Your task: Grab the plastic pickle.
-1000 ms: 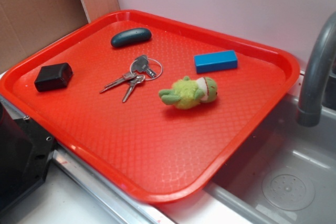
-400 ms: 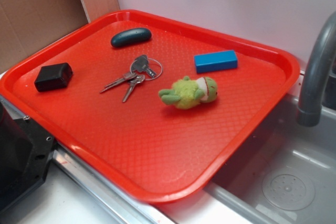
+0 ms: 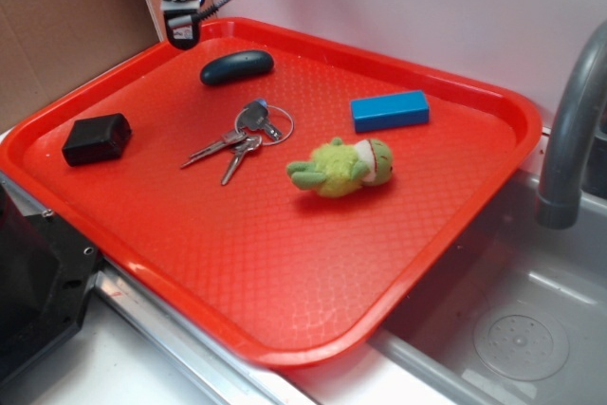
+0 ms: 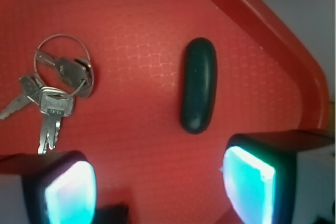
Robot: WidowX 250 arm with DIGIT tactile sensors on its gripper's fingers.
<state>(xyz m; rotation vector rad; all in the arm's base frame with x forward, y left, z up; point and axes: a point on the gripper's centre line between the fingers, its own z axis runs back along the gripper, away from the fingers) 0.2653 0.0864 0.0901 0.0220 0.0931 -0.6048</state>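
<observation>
Red tray (image 3: 446, 220) beside a grey sink (image 3: 517, 329), holding five separate things.
Nearest lie one green plush toy (image 3: 341, 166), one key bunch (image 3: 242, 139), one black box (image 3: 97, 138) and one blue block (image 3: 390, 110); farther back the single plastic pickle (image 3: 237, 67) rests near the rear rim; beyond it the gripper (image 3: 182, 30), absent moments ago, now hovers, fingers (image 4: 249, 179) spread apart and empty.

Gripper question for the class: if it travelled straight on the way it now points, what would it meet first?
Probably bare tray floor. The open gripper looks down at red surface between its fingers; the plastic pickle lies slightly ahead and right of centre, untouched. Depth is uncertain.
</observation>
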